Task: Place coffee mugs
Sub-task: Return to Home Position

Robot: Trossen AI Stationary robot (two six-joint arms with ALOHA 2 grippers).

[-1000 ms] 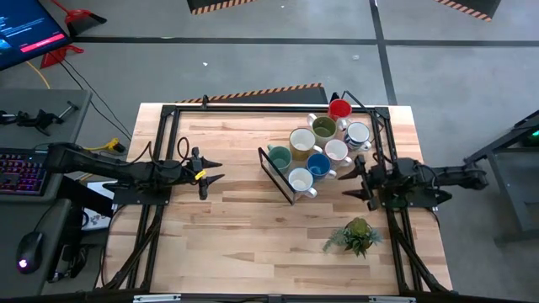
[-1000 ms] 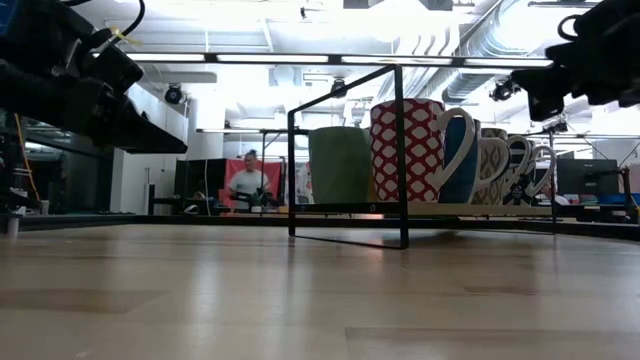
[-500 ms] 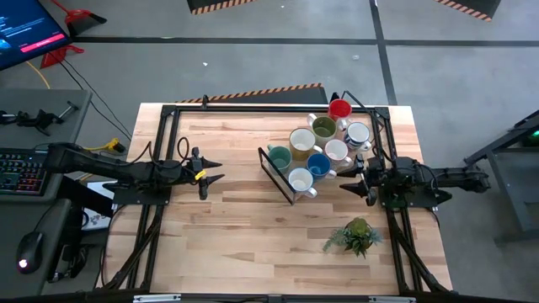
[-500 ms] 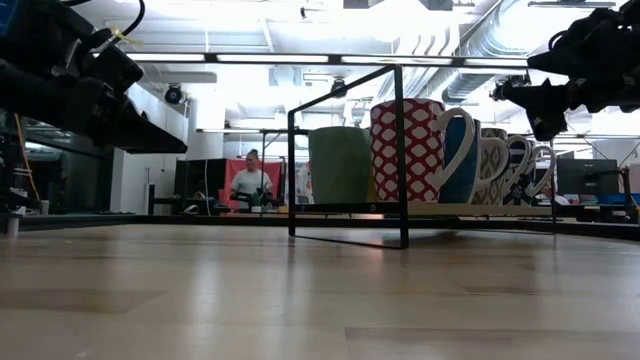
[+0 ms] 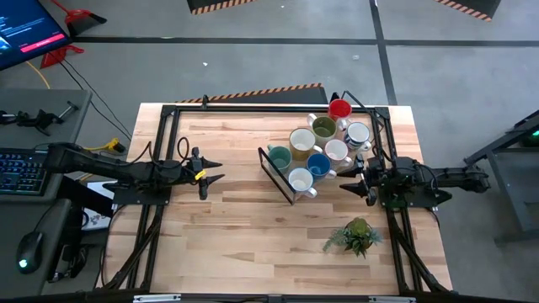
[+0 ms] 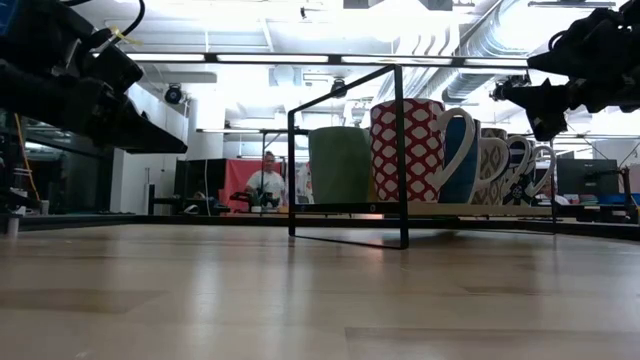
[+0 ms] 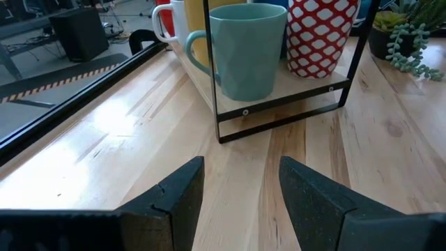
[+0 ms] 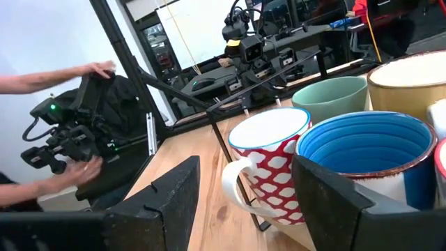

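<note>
Coffee mugs (image 5: 303, 140) crowd the wire shelf (image 5: 274, 175) just ahead of the spread right tool (image 5: 352, 178), rear ones hidden behind the red-patterned mug (image 6: 408, 150) in the low view, well beyond the spread left tool (image 5: 217, 171).

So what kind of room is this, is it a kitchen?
Probably a robotics lab, not a kitchen. The left gripper and right gripper hang open over a wooden table with a rack of mugs, a keyboard and monitor sit beside it, and hazard-striped tape marks the floor.
</note>
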